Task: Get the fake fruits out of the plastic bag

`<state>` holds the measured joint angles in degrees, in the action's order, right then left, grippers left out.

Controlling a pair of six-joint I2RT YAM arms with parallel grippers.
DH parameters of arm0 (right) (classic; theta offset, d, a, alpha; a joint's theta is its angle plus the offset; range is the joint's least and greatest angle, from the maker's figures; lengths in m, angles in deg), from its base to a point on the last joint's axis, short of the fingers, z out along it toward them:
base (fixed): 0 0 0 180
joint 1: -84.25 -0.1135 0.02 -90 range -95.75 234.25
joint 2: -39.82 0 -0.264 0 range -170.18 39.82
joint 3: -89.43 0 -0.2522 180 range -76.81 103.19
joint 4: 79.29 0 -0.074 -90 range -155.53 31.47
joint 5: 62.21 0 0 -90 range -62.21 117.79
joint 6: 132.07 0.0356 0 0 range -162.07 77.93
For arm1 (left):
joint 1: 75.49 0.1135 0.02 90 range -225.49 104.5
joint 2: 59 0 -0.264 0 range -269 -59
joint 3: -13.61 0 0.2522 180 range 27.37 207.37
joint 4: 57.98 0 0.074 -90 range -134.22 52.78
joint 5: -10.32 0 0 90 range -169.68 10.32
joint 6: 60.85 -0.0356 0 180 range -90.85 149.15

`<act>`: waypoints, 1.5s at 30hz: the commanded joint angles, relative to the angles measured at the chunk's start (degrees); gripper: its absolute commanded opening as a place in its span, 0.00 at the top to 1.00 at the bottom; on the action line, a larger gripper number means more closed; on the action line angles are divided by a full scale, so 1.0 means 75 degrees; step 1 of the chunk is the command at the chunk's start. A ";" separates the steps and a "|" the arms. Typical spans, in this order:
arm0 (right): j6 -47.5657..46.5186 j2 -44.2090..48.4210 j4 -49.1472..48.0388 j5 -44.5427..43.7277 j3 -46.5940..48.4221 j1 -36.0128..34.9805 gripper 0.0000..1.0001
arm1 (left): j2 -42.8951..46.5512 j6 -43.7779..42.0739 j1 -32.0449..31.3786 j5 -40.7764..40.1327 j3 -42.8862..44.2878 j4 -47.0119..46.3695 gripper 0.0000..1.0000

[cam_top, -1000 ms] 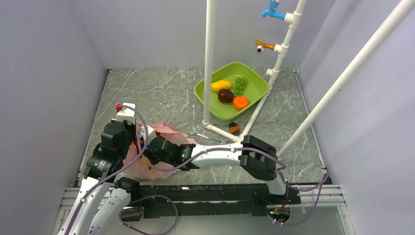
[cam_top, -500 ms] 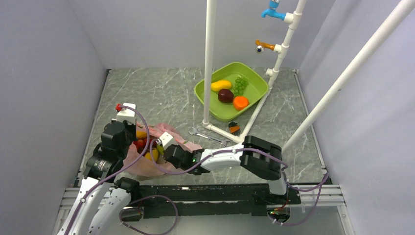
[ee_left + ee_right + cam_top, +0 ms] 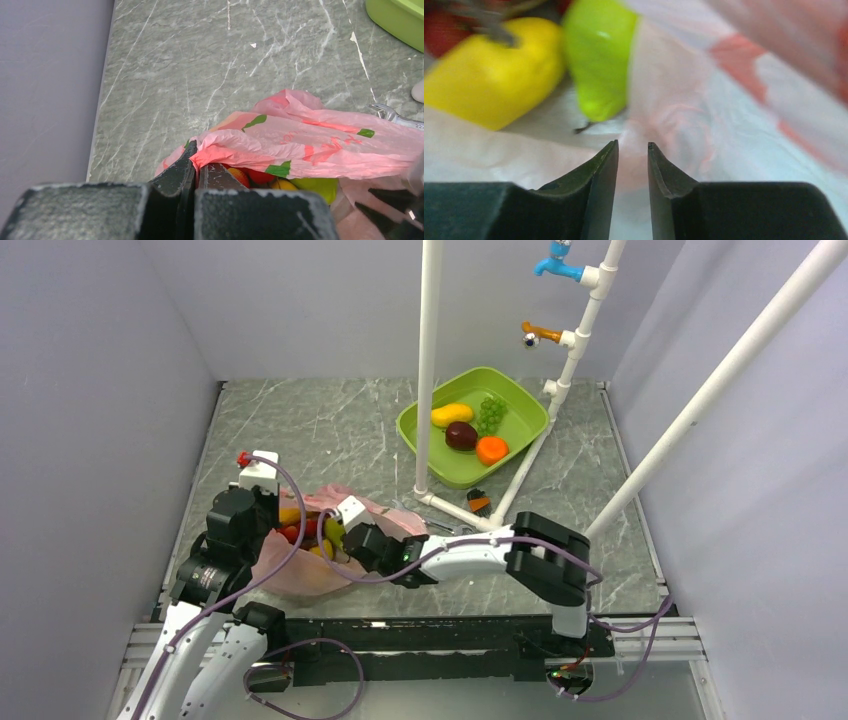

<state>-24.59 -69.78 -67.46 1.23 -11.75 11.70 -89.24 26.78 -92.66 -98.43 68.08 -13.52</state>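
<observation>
Through the left wrist camera we see the left claw (image 3: 196, 160) clenched on the far rim of the pink bag (image 3: 310, 145), with the film bunched between its closed jaws and held up off the table (image 3: 200, 60). Under the raised rim a red fruit (image 3: 258, 176), a bit of yellow and the green pear (image 3: 319, 186) peek out. Beyond the bag lie a wrench (image 3: 392, 114) and a corner of the green tub (image 3: 397, 20).

Through the right wrist camera we see the right claw (image 3: 632, 145) inside the bag. Its jaws stand a narrow gap apart and grasp nothing, with only bag film behind the gap. The pear (image 3: 599, 55) lies just ahead of the tips, with a yellow fruit (image 3: 489, 70) touching its left side.

From above, we see both claws meet at the bag's mouth near the table's front left. A second ago the right wrist covered that mouth. Now it sits further right and the fruits show in the opening, while the left arm has not shifted. A white pipe (image 3: 429, 370) stands between the bag and the tub, which holds four other fruits. The right arm hides part of the wrench.
</observation>
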 commanded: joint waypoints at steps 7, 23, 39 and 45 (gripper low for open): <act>-0.0857 0.0199 -0.0413 0.0735 0.1588 -0.0296 0.63 | 0.0067 -0.0060 -0.0008 0.0231 -0.0002 -0.0261 1.00; -0.1605 -0.1122 -0.0584 0.1349 0.2114 0.0511 0.38 | -0.0028 -0.0094 -0.0014 0.0354 -0.0014 -0.0334 1.00; -0.1411 -0.1757 -0.0387 0.1477 0.2144 0.0737 0.21 | -0.0057 -0.0071 -0.0019 0.0343 -0.0002 -0.0286 1.00; -0.1387 -0.1870 -0.0224 0.1459 0.2363 0.0769 0.22 | -0.0062 -0.0071 -0.0031 0.0331 -0.0004 -0.0292 1.00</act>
<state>-35.15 -82.22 -72.44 11.43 5.23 17.23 -89.63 26.76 -92.73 -96.44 68.08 -13.54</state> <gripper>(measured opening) 0.793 0.023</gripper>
